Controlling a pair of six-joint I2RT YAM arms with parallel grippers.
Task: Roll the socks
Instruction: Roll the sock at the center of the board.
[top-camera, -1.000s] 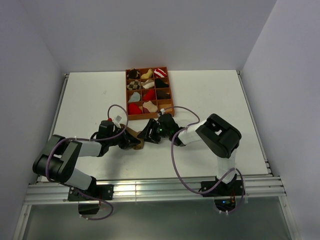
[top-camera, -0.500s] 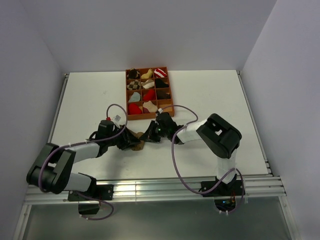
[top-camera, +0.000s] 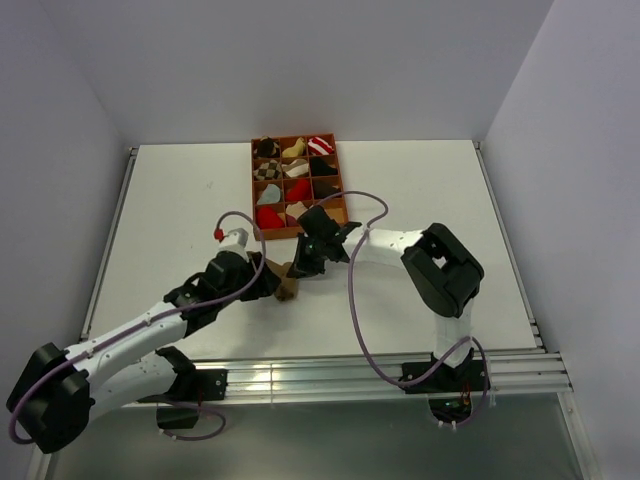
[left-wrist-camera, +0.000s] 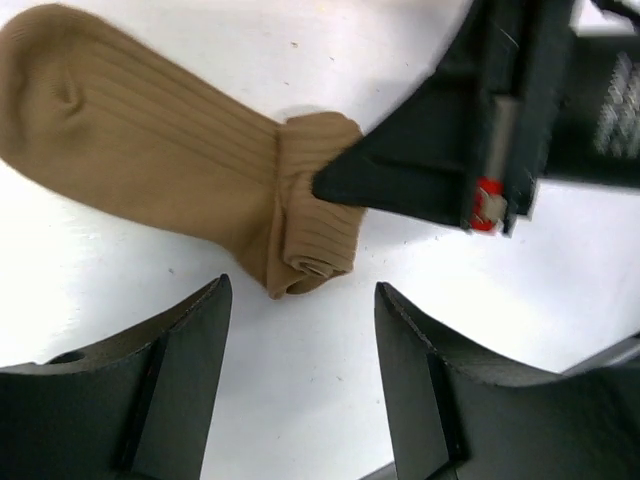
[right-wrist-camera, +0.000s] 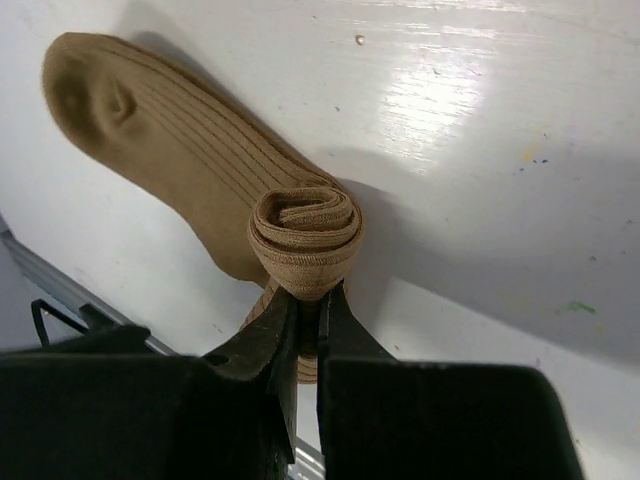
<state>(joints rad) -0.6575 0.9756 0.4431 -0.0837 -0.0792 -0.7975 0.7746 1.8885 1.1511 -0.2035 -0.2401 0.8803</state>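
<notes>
Just beyond the right gripper (right-wrist-camera: 308, 297), bundles (top-camera: 268, 216) were contained in the compartments of the tray (top-camera: 253, 190). The brown sock (right-wrist-camera: 170, 130) was pinched at its roll by that gripper; the left gripper (left-wrist-camera: 302, 292) was spread.

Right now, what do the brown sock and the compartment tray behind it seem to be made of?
The brown sock: soft knit fabric, matte; lengthwise ribs show and one end coils into a roll. The compartment tray: rigid, orange-brown, thin dividers; probably wood or plastic, too small to tell which.

Top camera looks down; both close wrist cameras share the sock (left-wrist-camera: 150, 150).
</notes>
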